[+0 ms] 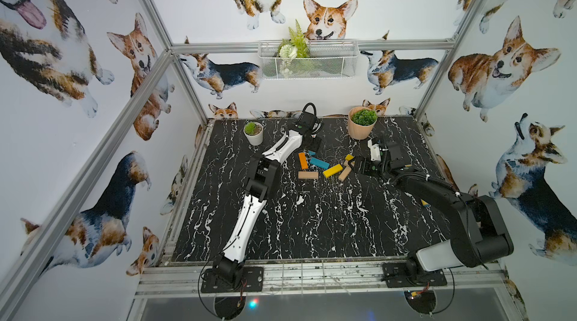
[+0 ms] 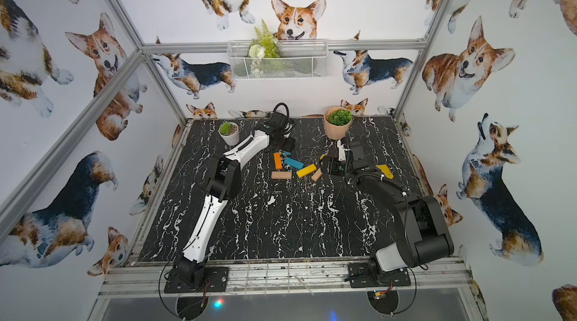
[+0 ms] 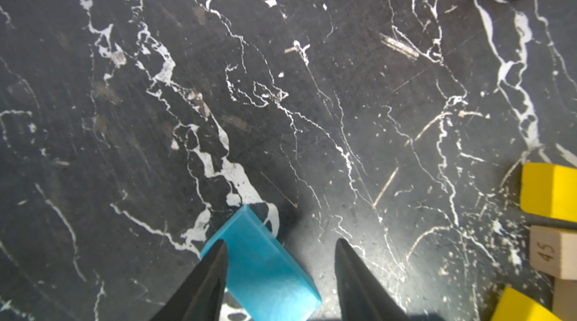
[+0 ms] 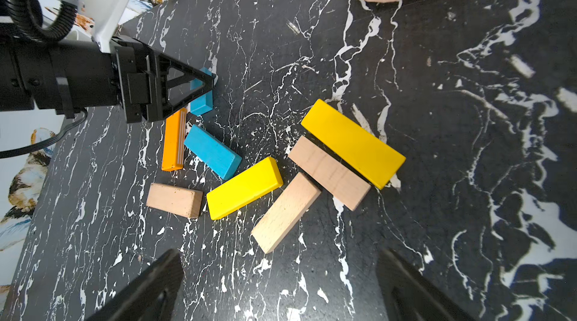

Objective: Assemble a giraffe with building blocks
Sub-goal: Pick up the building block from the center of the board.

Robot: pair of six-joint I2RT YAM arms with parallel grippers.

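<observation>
Several building blocks lie loose and flat on the black marble table (image 1: pixel 296 225); no giraffe shape shows among them. My left gripper (image 3: pixel 281 250) straddles a short teal block (image 3: pixel 265 272). One finger touches the block and a gap remains at the other. That same teal block (image 4: pixel 201 97) lies beside an orange block (image 4: pixel 174 140) and a longer teal block (image 4: pixel 212 151). Two yellow blocks (image 4: pixel 244 188) (image 4: pixel 352 143) and three tan blocks (image 4: pixel 174 200) (image 4: pixel 285 211) (image 4: pixel 329 172) lie close by. My right gripper (image 4: pixel 278 260) hangs wide open just short of the nearest tan block, holding nothing.
A pink pot with a green plant (image 1: pixel 360 125) stands at the back right, and a small white pot (image 1: pixel 253 135) at the back left. A yellow tool (image 2: pixel 385 171) lies behind my right arm. A wire basket (image 1: pixel 307 60) hangs on the back wall.
</observation>
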